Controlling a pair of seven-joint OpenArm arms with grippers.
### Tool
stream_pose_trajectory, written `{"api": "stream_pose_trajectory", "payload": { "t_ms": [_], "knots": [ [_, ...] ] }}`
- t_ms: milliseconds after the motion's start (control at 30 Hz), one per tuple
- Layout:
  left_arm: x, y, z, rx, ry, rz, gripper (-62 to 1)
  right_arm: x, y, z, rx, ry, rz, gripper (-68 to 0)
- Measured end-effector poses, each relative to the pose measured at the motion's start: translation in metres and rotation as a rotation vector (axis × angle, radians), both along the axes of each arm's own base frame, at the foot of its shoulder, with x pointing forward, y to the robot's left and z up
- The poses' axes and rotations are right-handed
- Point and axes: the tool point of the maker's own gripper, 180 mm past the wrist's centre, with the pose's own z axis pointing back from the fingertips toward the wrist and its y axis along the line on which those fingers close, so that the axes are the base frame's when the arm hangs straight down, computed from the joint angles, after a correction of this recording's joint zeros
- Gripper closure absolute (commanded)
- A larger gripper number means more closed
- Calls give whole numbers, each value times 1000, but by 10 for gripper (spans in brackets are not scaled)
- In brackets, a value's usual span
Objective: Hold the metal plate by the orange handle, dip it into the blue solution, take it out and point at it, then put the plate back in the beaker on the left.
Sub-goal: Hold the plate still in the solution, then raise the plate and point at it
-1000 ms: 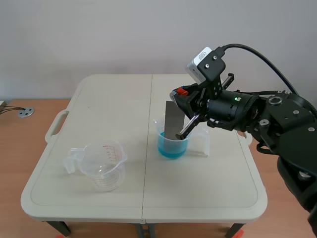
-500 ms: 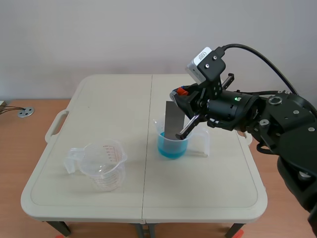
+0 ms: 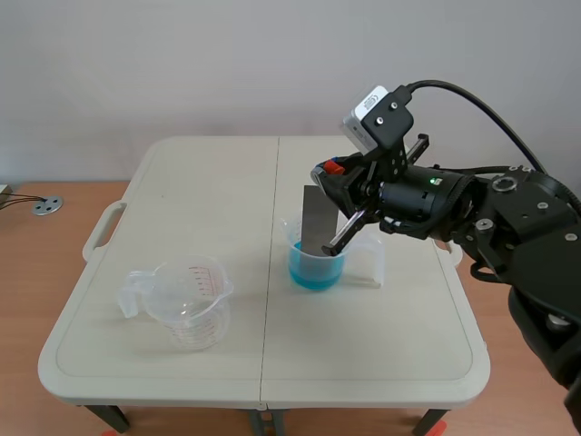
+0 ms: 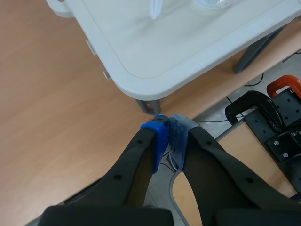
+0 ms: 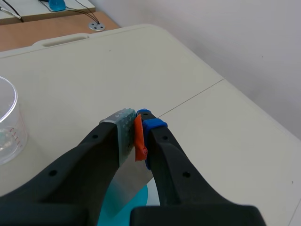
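Right pincer (image 5: 137,120) pinches the orange handle (image 5: 139,140), metal plate (image 3: 319,218) hanging below into the beaker (image 3: 317,270).

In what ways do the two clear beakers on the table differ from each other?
The left beaker is empty; the right beaker holds blue solution. The metal plate reaches into the right beaker; nothing stands in the left beaker. The left beaker looks wider than the right beaker. Both are clear, handled and upright.
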Motion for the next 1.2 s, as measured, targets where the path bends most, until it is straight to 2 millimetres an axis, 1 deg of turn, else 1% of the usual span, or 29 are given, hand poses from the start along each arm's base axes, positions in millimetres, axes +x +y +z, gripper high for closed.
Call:
{"api": "stream_pose_trajectory", "payload": {
  "t_ms": [167, 300, 433, 533, 767, 867, 933, 1033, 1100, 1200],
  "knots": [
    [0, 0, 0, 0, 0, 0, -15, 0, 2, 9, -14, -29, 10, -13],
    [0, 0, 0, 0, 0, 0, -15, -4, 9, 29, -10, -74, 52, -13],
    [0, 0, 0, -1, 0, 0, -15, -3, 12, 48, -24, -126, 59, -13],
    [0, -3, 0, -13, -5, -5, -14, -5, 14, 58, -21, -136, 67, -13],
    [9, -10, 12, -55, -76, -18, -14, -6, 16, 81, -22, -175, 59, -13],
    [19, -15, 19, -44, -110, -45, -14, -6, 17, 92, -25, -199, 57, -13],
    [29, -22, 28, -47, -152, -65, -14, -7, 17, 101, -8, -209, 52, -13],
    [45, -32, 44, -56, -217, -91, -14, -6, 10, 115, 21, -229, 31, -13],
    [53, -36, 52, -58, -252, -102, -14, -4, 5, 120, 18, -236, 12, -13],
    [68, -40, 65, -60, -310, -115, -14, -5, 5, 127, 15, -253, 9, -13]
  ]
}}
